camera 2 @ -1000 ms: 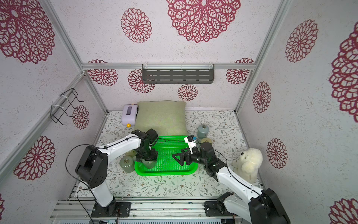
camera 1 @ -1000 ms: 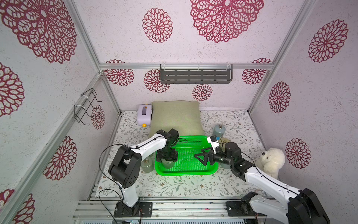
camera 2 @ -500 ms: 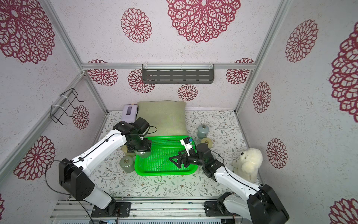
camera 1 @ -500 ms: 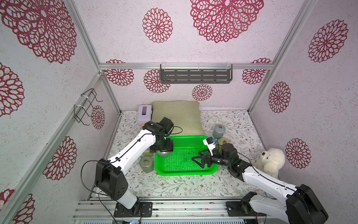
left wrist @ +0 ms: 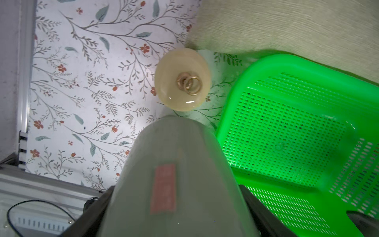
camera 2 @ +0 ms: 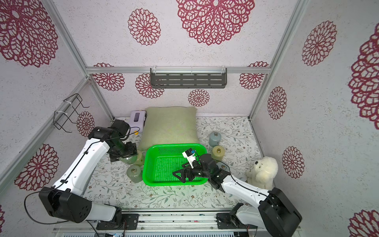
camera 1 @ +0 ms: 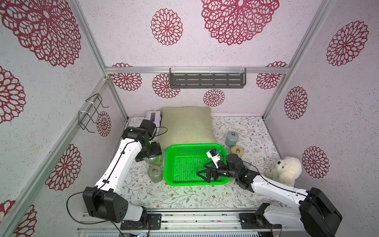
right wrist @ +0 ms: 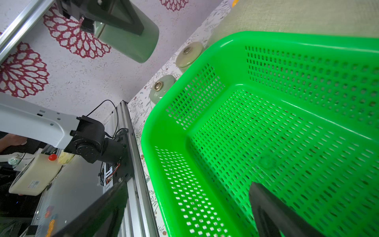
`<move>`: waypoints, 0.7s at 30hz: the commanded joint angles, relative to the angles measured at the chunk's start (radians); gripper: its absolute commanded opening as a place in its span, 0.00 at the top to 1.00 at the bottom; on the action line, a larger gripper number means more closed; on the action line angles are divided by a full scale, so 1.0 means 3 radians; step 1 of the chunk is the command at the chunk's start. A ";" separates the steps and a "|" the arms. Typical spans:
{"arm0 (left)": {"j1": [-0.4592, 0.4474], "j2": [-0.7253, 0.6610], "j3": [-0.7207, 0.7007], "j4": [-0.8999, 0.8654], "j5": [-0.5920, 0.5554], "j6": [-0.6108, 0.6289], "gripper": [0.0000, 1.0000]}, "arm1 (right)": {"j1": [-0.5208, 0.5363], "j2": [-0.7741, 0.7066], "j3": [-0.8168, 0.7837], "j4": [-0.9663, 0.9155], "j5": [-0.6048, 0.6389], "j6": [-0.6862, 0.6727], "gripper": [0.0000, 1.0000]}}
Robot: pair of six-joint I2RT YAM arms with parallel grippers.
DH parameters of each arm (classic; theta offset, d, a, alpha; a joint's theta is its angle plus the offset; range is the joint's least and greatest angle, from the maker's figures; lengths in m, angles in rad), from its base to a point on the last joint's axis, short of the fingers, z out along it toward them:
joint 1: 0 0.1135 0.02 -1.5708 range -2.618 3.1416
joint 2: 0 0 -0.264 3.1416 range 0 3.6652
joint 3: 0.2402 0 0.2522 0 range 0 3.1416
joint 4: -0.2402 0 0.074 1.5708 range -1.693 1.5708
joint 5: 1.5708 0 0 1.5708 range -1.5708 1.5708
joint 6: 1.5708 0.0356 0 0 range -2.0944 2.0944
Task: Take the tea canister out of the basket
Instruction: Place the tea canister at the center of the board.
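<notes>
Left end effector [camera 1: 149, 152] clenched on the tea canister [left wrist: 180, 174], held clear beside the basket [camera 1: 196, 145]; lowering here could topple the cream canister [left wrist: 182, 82] just beneath; right end effector [camera 1: 203, 174] gapes empty

1. A table [camera 1: 184, 197] under flowered cloth carries everything here.
2. Beneath the right pincer [camera 1: 203, 174] lies the green basket [camera 1: 167, 164]. Beyond it, a pillow [camera 1: 185, 125] meets its far rim.
3. Below the left pincer [camera 1: 151, 159] stands a cream jar [left wrist: 182, 82]. Nearer the front is a pale green jar [camera 1: 155, 173], and farther back a lilac box [camera 1: 153, 116].
4. Beyond the right pincer, to its right, stand a grey-blue jar [camera 1: 231, 138] and a yellow jar [camera 1: 237, 151]. A plush dog [camera 1: 285, 170] sits well to its right.
</notes>
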 commanded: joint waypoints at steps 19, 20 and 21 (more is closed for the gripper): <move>0.1250 0.0192 -0.0746 0.0718 0.0343 0.0220 0.25 | 0.0385 0.0085 0.0194 0.0055 0.0187 -0.0078 0.01; 0.1273 0.0226 -0.0769 0.0764 0.0351 0.0215 0.25 | 0.0396 0.0089 0.0192 0.0058 0.0183 -0.0071 0.01; 0.1291 0.0254 -0.0794 0.0803 0.0379 0.0214 0.25 | 0.0399 0.0094 0.0194 0.0068 0.0185 -0.0076 0.01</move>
